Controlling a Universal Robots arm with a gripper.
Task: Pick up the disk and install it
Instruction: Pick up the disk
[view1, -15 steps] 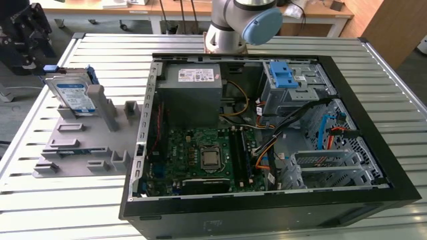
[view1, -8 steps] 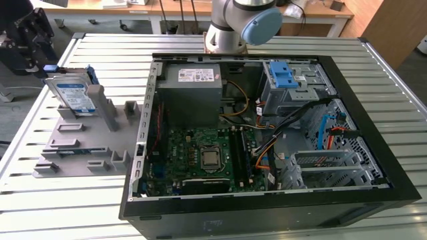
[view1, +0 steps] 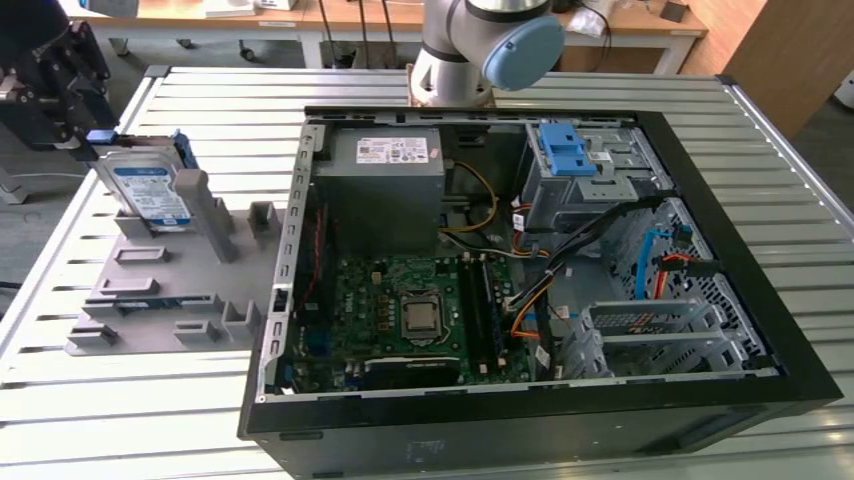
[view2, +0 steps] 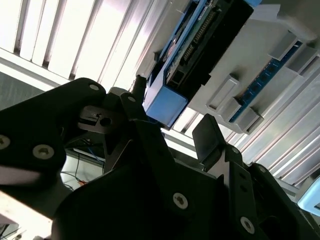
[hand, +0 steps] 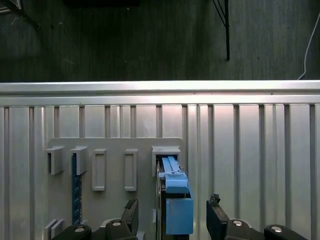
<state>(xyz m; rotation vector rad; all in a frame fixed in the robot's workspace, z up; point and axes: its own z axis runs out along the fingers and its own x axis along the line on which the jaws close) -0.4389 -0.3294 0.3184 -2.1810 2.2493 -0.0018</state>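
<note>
Disk (view1: 144, 190): it's standing on edge in a slot of the grey rack (view1: 174, 275), at the rack's end by your arm.
End effector (hand: 173, 214): yours is released, right at that end of the rack. The fingers (hand: 216, 216) straddle the disk's blue end with a gap on each side.
Rack: flat on the slatted bench (view1: 214, 95).
PC case (view1: 747, 250): lid off, just beside the rack on the exterior view's right.
</note>
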